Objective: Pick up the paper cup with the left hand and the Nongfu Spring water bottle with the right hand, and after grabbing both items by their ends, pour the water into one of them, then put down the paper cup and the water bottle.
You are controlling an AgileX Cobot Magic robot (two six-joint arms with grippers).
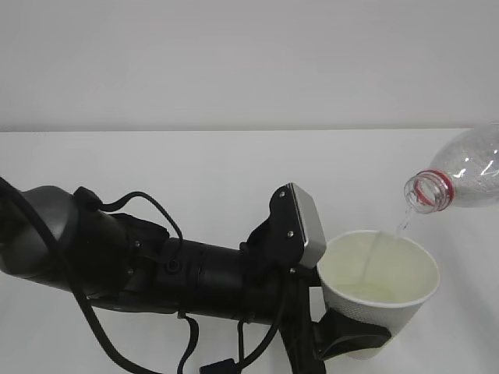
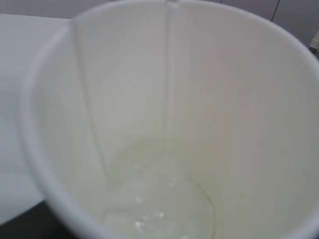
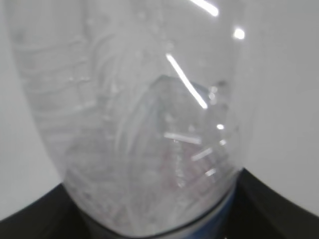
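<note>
Exterior view shows the left claw (image 1: 355, 339) clamped around the paper cup (image 1: 380, 292) while the right claw, unseen, tips the Nongfu Spring water bottle (image 1: 460, 175); hold the stream (image 1: 403, 224) centred over the mouth.

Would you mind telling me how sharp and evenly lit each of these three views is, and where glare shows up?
Exterior view: sharp, evenly lit, the paper cup and bottle clear. Left wrist view: soft focus on the cup's inside, with small glints on the water. Right wrist view: the bottle fills the frame, blurred, with bright streaks of glare across the plastic.
</note>
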